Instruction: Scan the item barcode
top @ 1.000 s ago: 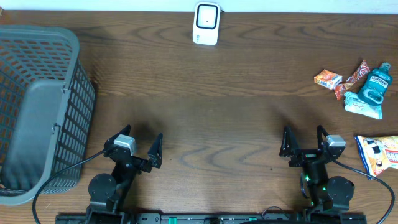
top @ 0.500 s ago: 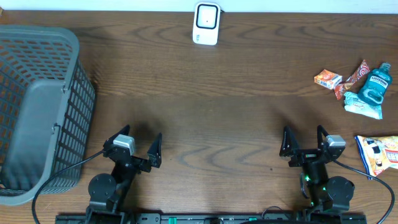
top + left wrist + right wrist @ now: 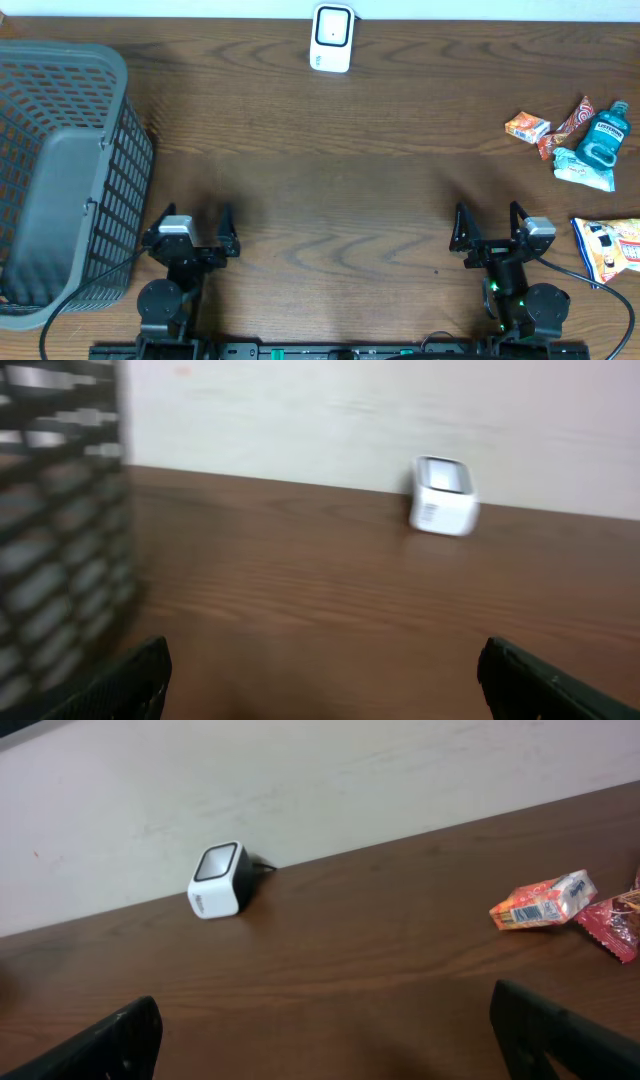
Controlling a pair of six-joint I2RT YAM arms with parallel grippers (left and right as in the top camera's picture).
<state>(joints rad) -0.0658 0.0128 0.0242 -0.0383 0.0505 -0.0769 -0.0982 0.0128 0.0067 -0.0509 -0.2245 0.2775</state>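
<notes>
Dark wood-grain table [image 3: 340, 180], contents as follows. Barcode scanner [image 3: 332, 38]: a white rounded block with a dark window, at the far edge near the middle, against the pale wall [image 3: 300, 780]. From above, its long axis runs away from the robot. The right wrist view shows the dark window face tilted upward and a cable leaving its rear. Items for scanning lie grouped at the far right, well apart from the scanner. Orange packet [image 3: 527, 127]: lying flat, long axis roughly left to right. Red wrapper [image 3: 562, 130]: just beside the packet, crumpled, running diagonally toward the far right. Blue mouthwash bottle [image 3: 603, 140]: on its side, cap toward the far edge and base toward the robot, partly resting on a pale blue pouch [image 3: 585, 175]. Snack bag [image 3: 610, 248]: at the right edge and nearer the robot, partly out of frame, near the right arm. Grey mesh basket [image 3: 60, 170]: occupies the left side of the table, its wall blurred in the left wrist view. Left gripper [image 3: 190, 222]: at the near edge just beside the basket, pointing toward the far edge, released, fingers [image 3: 130, 680] spread wide with only bare table between them. Right gripper [image 3: 489, 218]: at the near edge toward the right, pointing the same way, likewise released, fingers [image 3: 110, 1045] wide apart and holding nothing.
</notes>
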